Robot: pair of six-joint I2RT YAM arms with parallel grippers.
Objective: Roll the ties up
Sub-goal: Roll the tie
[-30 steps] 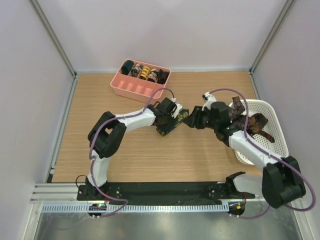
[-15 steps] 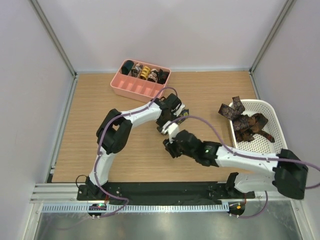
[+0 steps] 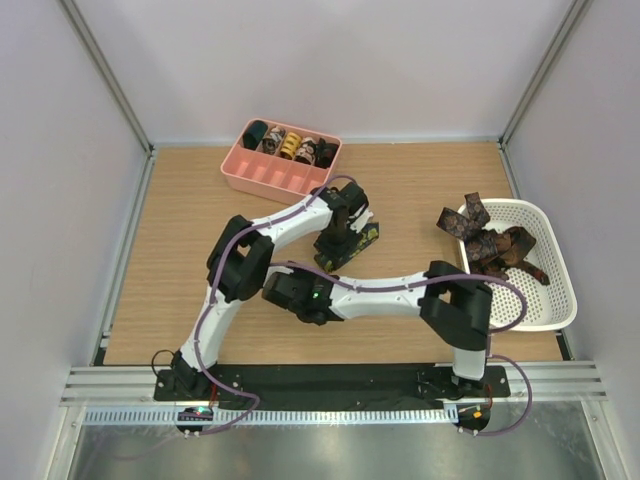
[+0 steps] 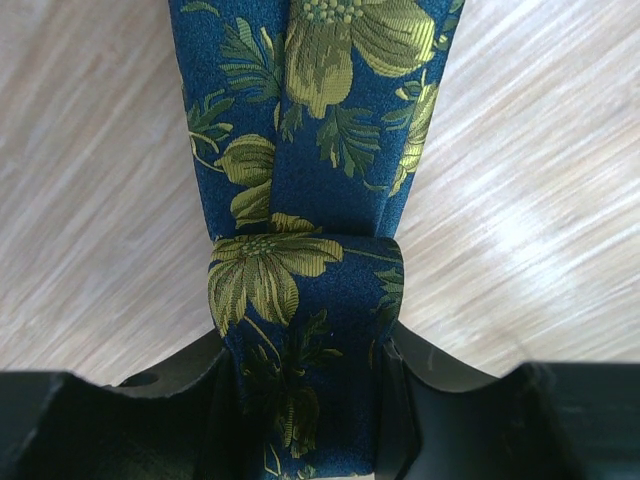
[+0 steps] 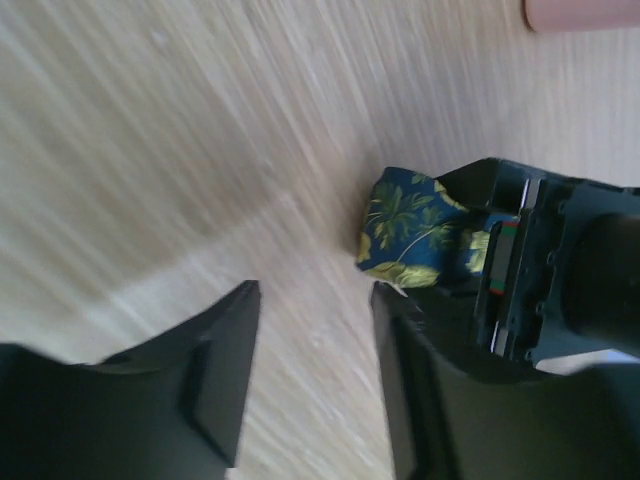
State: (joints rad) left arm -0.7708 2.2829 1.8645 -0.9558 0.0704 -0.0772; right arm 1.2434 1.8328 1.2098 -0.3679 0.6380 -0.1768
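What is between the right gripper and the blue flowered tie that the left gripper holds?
Nothing visible: only bare table lies between the open right gripper and the tie, which the left gripper clamps from the other side.

free: table (image 3: pixel 175 240) left | blocked: tie (image 3: pixel 362 238) centre, pink tray (image 3: pixel 270 181) rear, basket (image 3: pixel 545 300) right

Bright even light, blurred right wrist view

White arms (image 3: pixel 283 223), black joints (image 3: pixel 240 268) and claws (image 5: pixel 310 380), purple cables (image 3: pixel 196 335)
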